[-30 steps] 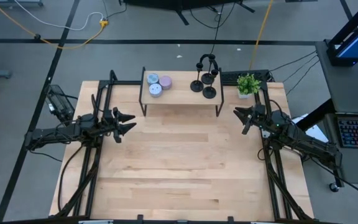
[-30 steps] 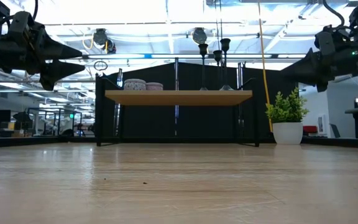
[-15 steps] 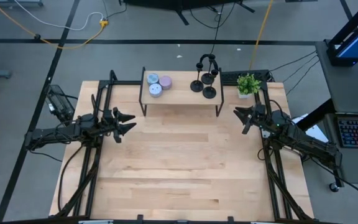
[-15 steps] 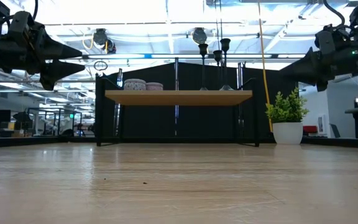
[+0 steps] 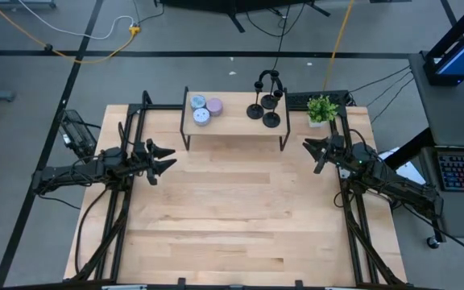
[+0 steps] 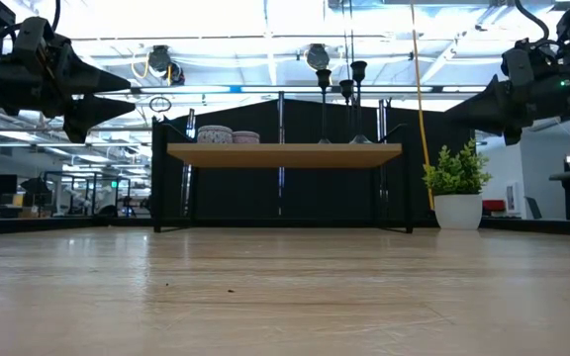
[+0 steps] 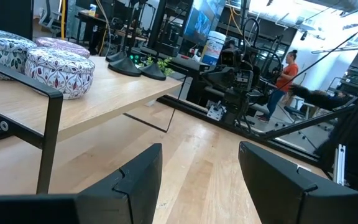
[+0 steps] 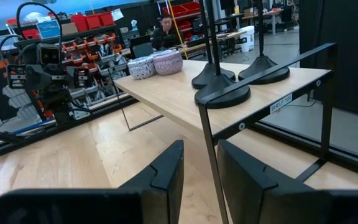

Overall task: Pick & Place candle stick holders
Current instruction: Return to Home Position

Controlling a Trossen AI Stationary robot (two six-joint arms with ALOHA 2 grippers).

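Pale wooden planks make up the table (image 5: 232, 225), with a low shelf (image 5: 232, 126) on black legs standing at its far edge. All three candle stick holders (image 5: 266, 111) stand upright on the right end of the shelf board, close together in a cluster; in the right wrist view their round bases (image 8: 222, 96) sit flat on the board near its corner. Three small round tins (image 5: 205, 109) are grouped on the left end of the same board, well apart from the holders. A small potted plant (image 5: 321, 109) stands on the table just beside the shelf's right end. The left gripper (image 5: 167, 158) hangs in the air over the table's left side, its fingers spread and empty. The right gripper (image 5: 309, 156) hangs over the right side, near the plant, its fingers parted with nothing between them. Both point inward towards the table's middle.
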